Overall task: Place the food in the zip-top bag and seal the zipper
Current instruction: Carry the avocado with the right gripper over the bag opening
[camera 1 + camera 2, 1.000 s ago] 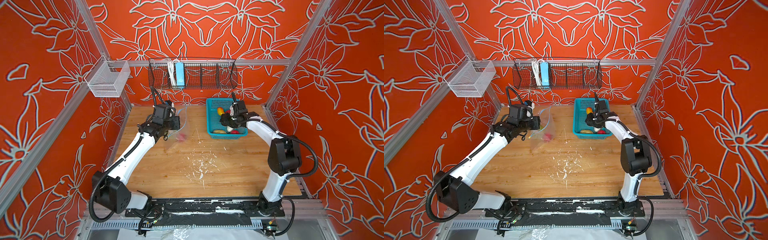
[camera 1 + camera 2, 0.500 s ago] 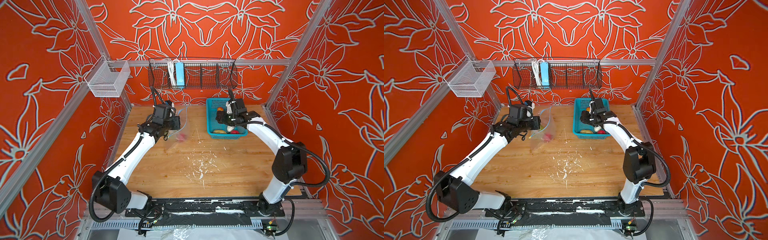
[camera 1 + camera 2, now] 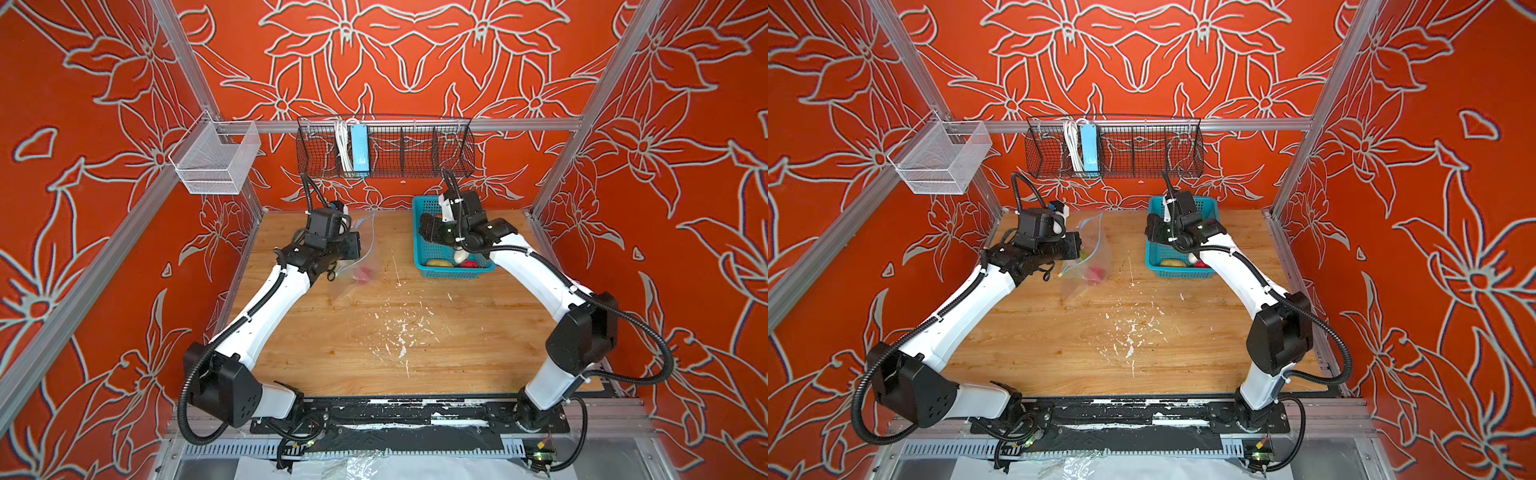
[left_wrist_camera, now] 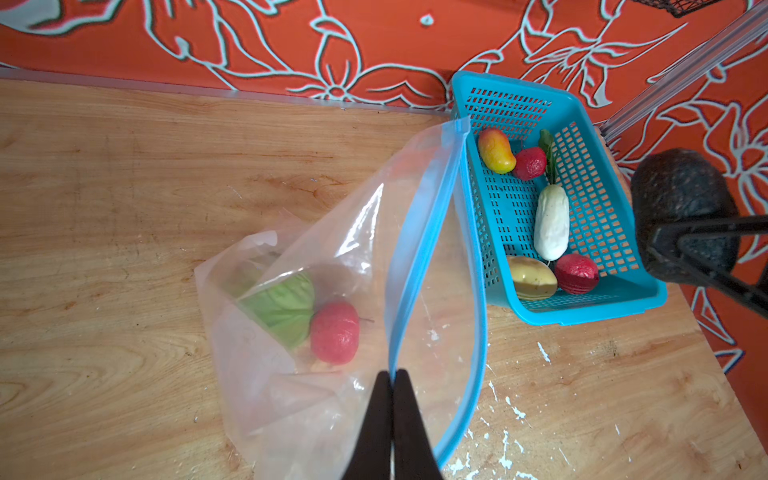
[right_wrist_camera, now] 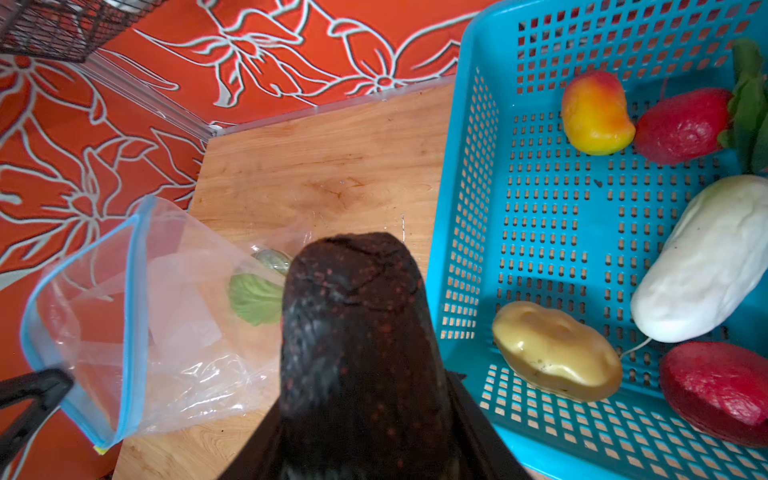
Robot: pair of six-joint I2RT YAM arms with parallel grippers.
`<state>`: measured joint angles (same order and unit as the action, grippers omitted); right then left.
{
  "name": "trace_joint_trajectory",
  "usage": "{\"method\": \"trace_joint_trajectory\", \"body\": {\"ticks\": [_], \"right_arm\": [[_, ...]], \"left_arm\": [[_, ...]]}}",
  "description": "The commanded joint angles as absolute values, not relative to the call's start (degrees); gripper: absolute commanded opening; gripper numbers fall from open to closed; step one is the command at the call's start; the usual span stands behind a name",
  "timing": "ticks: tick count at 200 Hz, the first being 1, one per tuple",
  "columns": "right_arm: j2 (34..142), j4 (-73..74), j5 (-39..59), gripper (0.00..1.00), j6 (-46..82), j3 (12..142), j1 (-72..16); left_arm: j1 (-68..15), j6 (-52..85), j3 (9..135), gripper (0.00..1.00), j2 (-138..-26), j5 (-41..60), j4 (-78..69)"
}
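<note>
left gripper (image 4: 392, 376): jaws pressed together, pinching one lip of the zipper (image 4: 419, 232) and holding it up off the worktop (image 3: 374, 332).
right gripper (image 3: 432, 229): jaws part-way apart, clamped on the two sides of the dark avocado (image 5: 353, 324).
avocado: in the air, over the basket's wall on the bag side, touching neither basket nor bag.
zip-top bag (image 4: 266, 374): on the far left part of the worktop, just beside the teal basket (image 4: 590, 309). its body lies crumpled on the wood.
bag mouth: open and turned towards the basket. the blue strip splits into two lips, one raised straight and the other bowing outward lower down.
inside the bag: a green cabbage (image 4: 282, 309) and a pink-red strawberry (image 4: 334, 332), side by side and touching.
in the basket: orange-yellow mango (image 4: 494, 150) and a red berry (image 4: 530, 163) by the far wall, next to a green leaf (image 4: 547, 153). the white radish (image 4: 551, 222) lies along the middle. a yellowish potato (image 4: 532, 277) and a second red berry (image 4: 577, 273) sit at the near wall.
arms: well apart in both top views, each at the back of the worktop.
</note>
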<state>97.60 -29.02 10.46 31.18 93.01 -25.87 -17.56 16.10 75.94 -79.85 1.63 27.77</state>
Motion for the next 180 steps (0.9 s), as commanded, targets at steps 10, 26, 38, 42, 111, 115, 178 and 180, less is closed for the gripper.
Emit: {"method": "trace_joint_trajectory", "body": {"ticks": [10, 26, 38, 42, 111, 115, 178, 180], "right_arm": [[97.1, -28.4, 10.5, 0.38, 32.2, 96.6, -28.2], [97.7, -28.2, 10.7, 0.38, 32.3, 97.6, -29.3], [98.0, -28.2, 10.7, 0.38, 32.5, 98.4, -30.0], [98.1, -28.2, 10.7, 0.38, 32.6, 98.6, -30.3], [99.7, -28.0, 9.3, 0.37, 35.6, 102.1, -34.8], [99.8, -28.1, 9.1, 0.37, 36.0, 102.3, -35.1], [103.5, -28.2, 8.9, 0.37, 38.6, 106.0, -39.0], [103.5, -28.1, 8.9, 0.37, 38.6, 106.1, -39.1]], "left_arm": [[-17.3, 16.2, 75.8, 0.0, -78.4, 2.1, 27.4], [-17.3, 16.2, 75.8, 0.0, -78.5, 2.2, 27.3], [-17.3, 16.2, 75.8, 0.0, -78.5, 2.2, 27.4], [-17.3, 16.3, 75.8, 0.0, -78.5, 2.2, 27.4], [-17.3, 16.5, 75.9, 0.0, -78.5, 2.0, 27.6], [-17.3, 16.5, 76.0, 0.0, -78.6, 1.8, 27.7], [-17.3, 16.4, 76.1, 0.0, -78.2, 2.7, 27.9], [-17.3, 16.4, 76.1, 0.0, -78.1, 2.8, 27.9]]}}
